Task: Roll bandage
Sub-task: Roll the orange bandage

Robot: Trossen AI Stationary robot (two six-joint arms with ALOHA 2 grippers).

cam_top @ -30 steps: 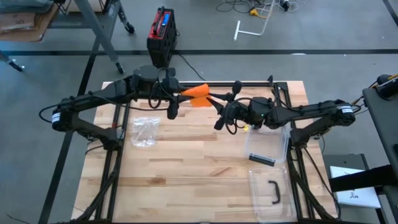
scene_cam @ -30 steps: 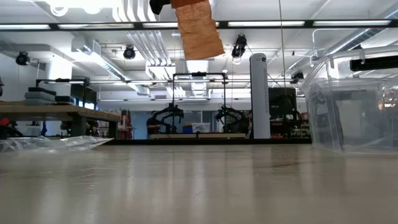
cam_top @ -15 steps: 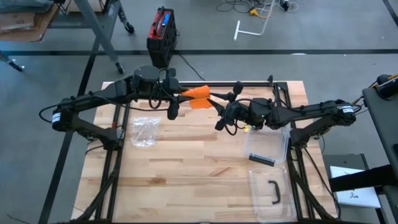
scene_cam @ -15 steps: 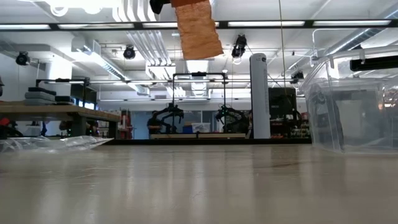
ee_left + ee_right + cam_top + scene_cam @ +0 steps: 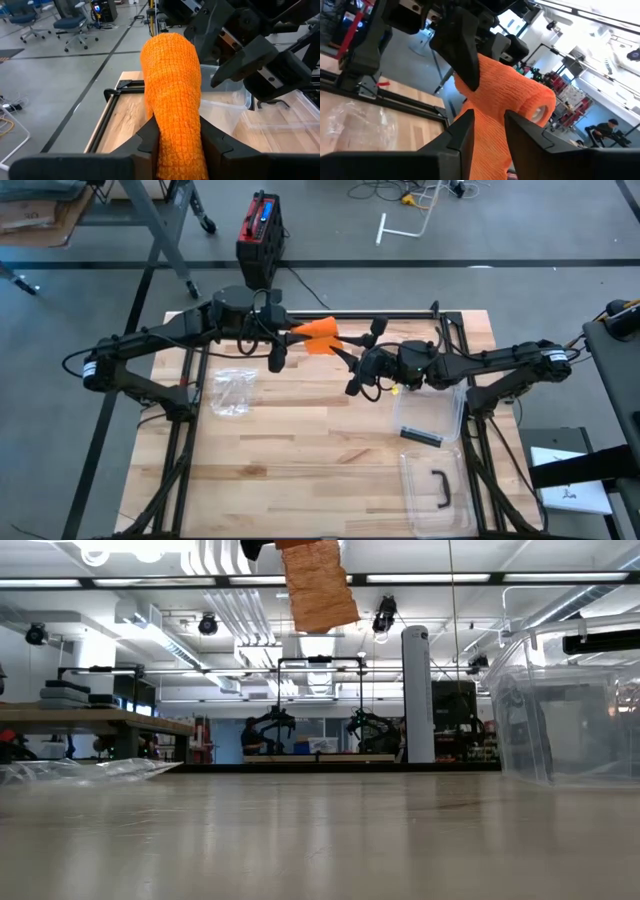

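Grey workshop floor runs all around the pale wooden surface (image 5: 300, 450), with a red and black case (image 5: 259, 235) standing on the floor beyond its far edge. Both dark arms reach in toward the far middle of the surface and meet there above the wood. Between them hangs the orange bandage (image 5: 318, 334), lifted clear of the surface; from table height its free strip (image 5: 319, 585) dangles down from the top of the view with open air beneath it.

On the left, the left tool (image 5: 175, 137) has its two fingers pressed against either side of the bandage roll, pinching it. From the right, the right tool (image 5: 489, 132) meets the same bandage, its fingers set close on either side of the orange cloth where it winds off the roll (image 5: 520, 97), whose hollow core end shows.

A crumpled clear plastic bag (image 5: 232, 392) lies on the left part of the surface, well apart from the bandage. On the right side stands a clear plastic bin (image 5: 432, 415), and nearer still, at the right near corner, lies its clear lid (image 5: 438, 492) with a dark handle.
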